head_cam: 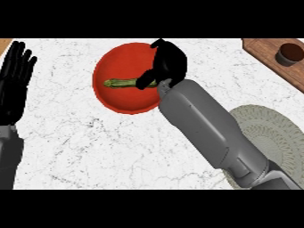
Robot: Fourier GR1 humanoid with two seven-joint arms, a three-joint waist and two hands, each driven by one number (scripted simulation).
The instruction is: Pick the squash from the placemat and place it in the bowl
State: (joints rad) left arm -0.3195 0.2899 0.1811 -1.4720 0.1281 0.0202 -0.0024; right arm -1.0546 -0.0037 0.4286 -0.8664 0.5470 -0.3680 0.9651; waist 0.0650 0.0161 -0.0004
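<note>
Head view: placing step, near its end. Right hand (166, 62) over red bowl (118, 100), fingers curled round one end of squash (120, 83); squash inside the bowl's outline, other end pointing toward view's left. Cannot tell whether squash touches the bowl floor or hangs above it. Next, by judgement: uncurl fingers, lift clear without dragging squash or tipping bowl. Placemat (279, 138) near view's right, partly covered by right forearm, cut by lower band. Left hand (9, 84) at view's left, resting unclenched, fingers up. Wooden board (273, 58) with dark cup (290, 53) at top right, cropped. Grasped squash end hidden by fingers. Marble table (82, 142) beneath.
</note>
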